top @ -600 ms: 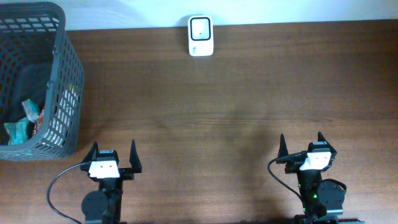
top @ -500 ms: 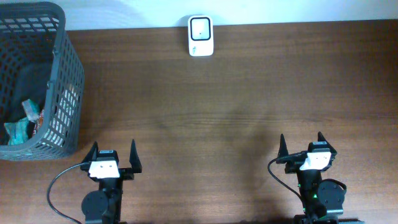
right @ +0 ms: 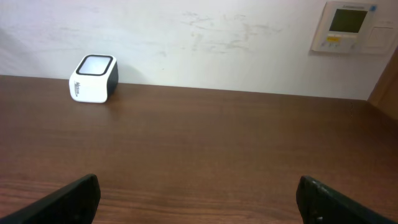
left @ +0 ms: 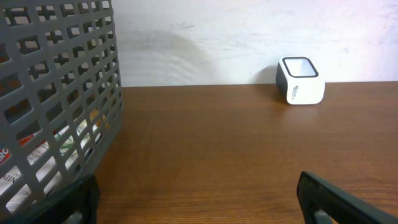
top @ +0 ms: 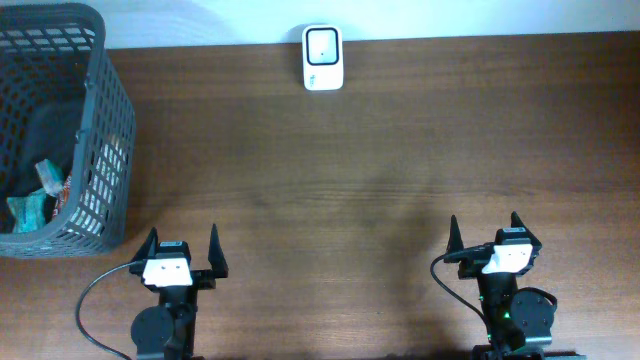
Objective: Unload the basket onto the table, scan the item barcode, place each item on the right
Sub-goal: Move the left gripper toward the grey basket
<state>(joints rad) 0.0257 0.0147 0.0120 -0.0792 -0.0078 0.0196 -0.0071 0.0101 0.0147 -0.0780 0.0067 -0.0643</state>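
Note:
A small white barcode scanner (top: 323, 58) with a dark window stands at the table's far edge; it also shows in the left wrist view as the scanner (left: 300, 81) and in the right wrist view as the scanner (right: 94, 79). Packaged items (top: 40, 195) lie inside the grey mesh basket (top: 105, 120) at the far left. My left gripper (top: 181, 250) sits open near the front edge, just right of the basket, holding nothing. My right gripper (top: 484, 234) is open at the front right, empty too.
The basket's wall (left: 56, 93) fills the left of the left wrist view, close to my left fingers. A white wall runs behind the table, with a wall thermostat (right: 351, 26) at the right. Bare brown wood lies between the grippers and the scanner.

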